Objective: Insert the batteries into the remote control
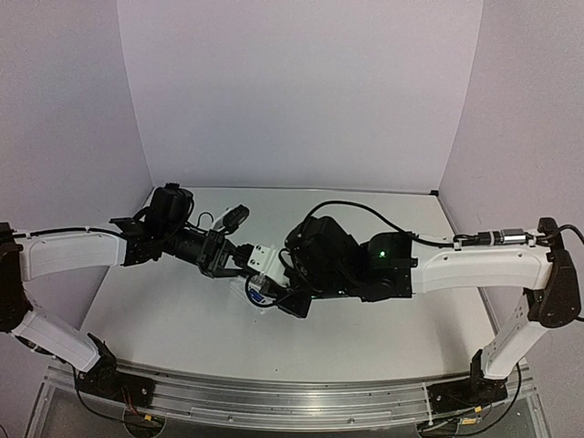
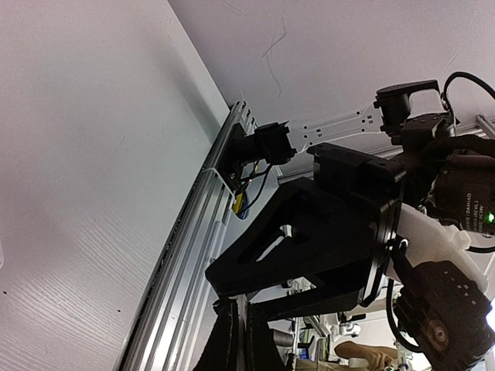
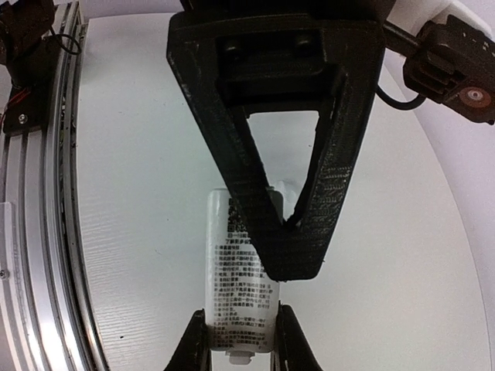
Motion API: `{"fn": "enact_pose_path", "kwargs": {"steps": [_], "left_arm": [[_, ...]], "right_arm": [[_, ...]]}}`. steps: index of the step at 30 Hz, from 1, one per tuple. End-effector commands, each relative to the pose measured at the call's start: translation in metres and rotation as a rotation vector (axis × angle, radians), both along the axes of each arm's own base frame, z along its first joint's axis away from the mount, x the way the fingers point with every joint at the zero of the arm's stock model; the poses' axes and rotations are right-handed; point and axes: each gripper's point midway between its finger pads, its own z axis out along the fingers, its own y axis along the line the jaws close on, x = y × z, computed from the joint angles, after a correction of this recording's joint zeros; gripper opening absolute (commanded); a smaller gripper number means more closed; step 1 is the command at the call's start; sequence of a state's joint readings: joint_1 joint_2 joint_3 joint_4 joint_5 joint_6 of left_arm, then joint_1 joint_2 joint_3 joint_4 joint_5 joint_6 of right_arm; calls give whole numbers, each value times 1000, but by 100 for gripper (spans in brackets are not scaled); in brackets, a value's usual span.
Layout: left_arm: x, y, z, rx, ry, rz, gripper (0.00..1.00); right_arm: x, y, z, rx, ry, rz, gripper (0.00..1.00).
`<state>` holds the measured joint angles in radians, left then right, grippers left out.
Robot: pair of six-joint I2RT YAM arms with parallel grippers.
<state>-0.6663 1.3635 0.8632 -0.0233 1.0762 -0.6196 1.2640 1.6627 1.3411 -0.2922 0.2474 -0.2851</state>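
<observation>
The remote control sat near the middle of the table, a little left of centre, between the two arms. It showed its white back, covered in a block of small print. Its long axis ran roughly parallel to the aluminium rail at the table's near edge, so it pointed straight out from the right gripper towards the left arm.

The right gripper was the nearer one. Its fingers stood narrow, one against each long side of the remote's near end, gripping it across its width. Any sliding or turning of the remote would therefore have followed that arm's line of reach.

The left gripper came in from the opposite end with its jaws drawn fully together. Its tip lay over the remote's right-hand edge about halfway along. I could not tell whether it pinched anything or merely pressed there, nor whether the remote was resting on the table or held just above it.

The batteries could not be picked out with certainty. In the overhead view, a small blue patch just beside the right gripper may have been one of them.
</observation>
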Motion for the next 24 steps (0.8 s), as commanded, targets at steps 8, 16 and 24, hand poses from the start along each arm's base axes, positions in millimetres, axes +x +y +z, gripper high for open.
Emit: {"fn": "enact_pose_path", "kwargs": {"steps": [8,16,24], "left_arm": [[42,-2,9,109,-98,189,98],[130,48,-58,407,-58,508,100],[175,53,-138,618,6,523,100]], "right_arm": [[9,5,4,70,38,-82,0],[27,-44,-44,89,298,-294,0],[49,-91,-86,-39,375,-379,0]]}}
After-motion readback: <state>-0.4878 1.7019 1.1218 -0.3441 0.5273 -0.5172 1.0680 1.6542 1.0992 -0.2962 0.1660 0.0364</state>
